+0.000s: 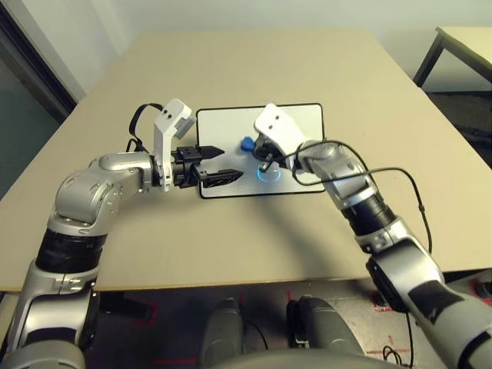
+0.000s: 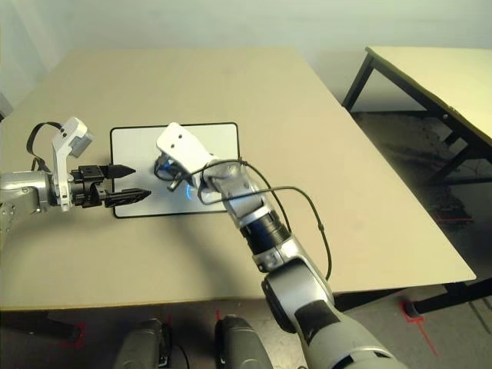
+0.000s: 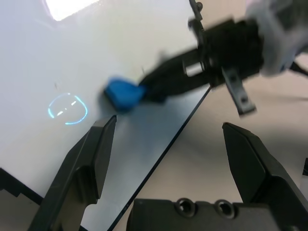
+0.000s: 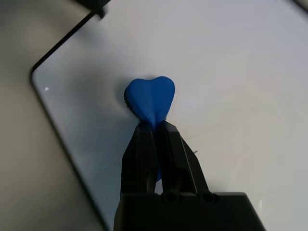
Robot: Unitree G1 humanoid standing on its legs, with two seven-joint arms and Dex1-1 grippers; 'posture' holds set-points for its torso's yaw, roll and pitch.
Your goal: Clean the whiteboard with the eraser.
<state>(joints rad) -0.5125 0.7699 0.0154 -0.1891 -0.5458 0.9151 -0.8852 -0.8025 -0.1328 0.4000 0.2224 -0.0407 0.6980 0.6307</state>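
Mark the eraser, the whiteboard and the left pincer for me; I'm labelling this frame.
eraser (image 4: 150,98): right wrist view, middle of the squeezed blue block.
whiteboard (image 1: 223,123): left eye view, bare white surface near its far left corner.
left pincer (image 1: 217,163): left eye view, midway between its open fingertips.

My black fingers (image 4: 154,144) pinch a bright blue eraser (image 4: 150,100) on the white, black-framed whiteboard (image 1: 300,123) reflecting a pale blue circle (image 3: 67,109) of light.

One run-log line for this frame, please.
right pincer: shut on eraser, pressed to whiteboard | left pincer: open at board's left edge | blue ring light reflected on board
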